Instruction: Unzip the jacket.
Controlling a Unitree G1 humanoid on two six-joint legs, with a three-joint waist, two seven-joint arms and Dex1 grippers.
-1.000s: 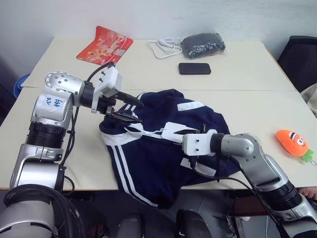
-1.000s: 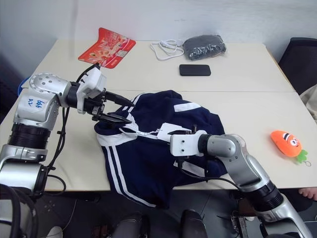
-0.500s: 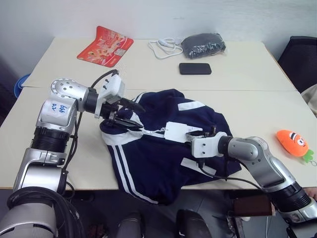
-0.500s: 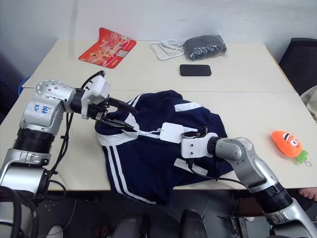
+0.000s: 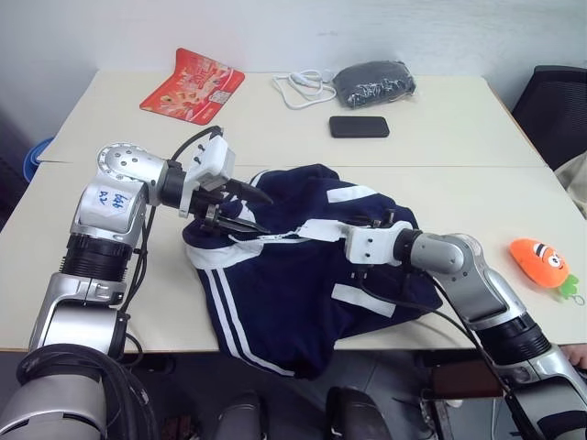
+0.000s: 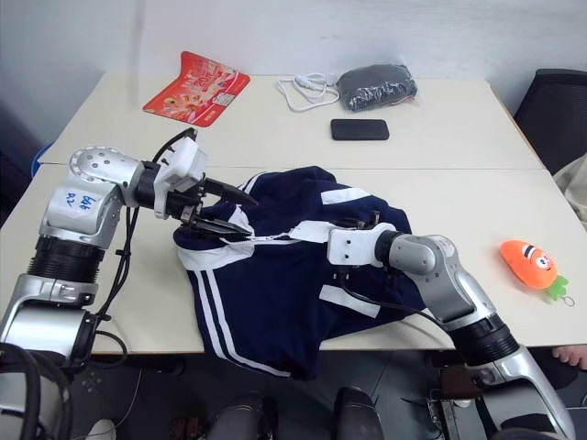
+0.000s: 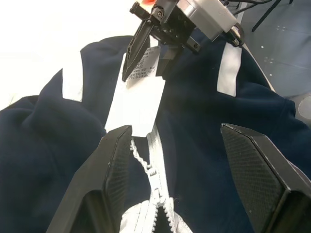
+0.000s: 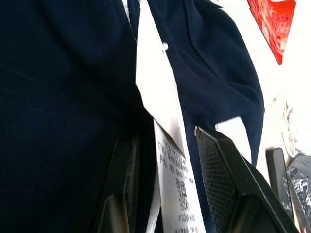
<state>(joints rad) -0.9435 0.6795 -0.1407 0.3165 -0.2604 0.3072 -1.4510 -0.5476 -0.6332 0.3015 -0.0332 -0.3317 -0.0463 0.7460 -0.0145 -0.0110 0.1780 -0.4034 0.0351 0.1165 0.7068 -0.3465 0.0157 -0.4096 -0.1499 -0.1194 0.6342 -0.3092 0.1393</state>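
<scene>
One jacket [image 5: 293, 284], one carrot toy [image 5: 543, 261], one phone [image 5: 359, 126]

A navy-blue track jacket [image 5: 303, 275] lies crumpled at the near edge of the pale desk [image 5: 459, 119], its lower part hanging over that edge. White double stripes run down the side toward the robot's left, and white rectangular patches mark the chest and the far shoulder. Its white zipper [image 7: 153, 194] runs across the front from the collar, with a white paper tag [image 7: 136, 104] stretched along it toward the middle.
</scene>
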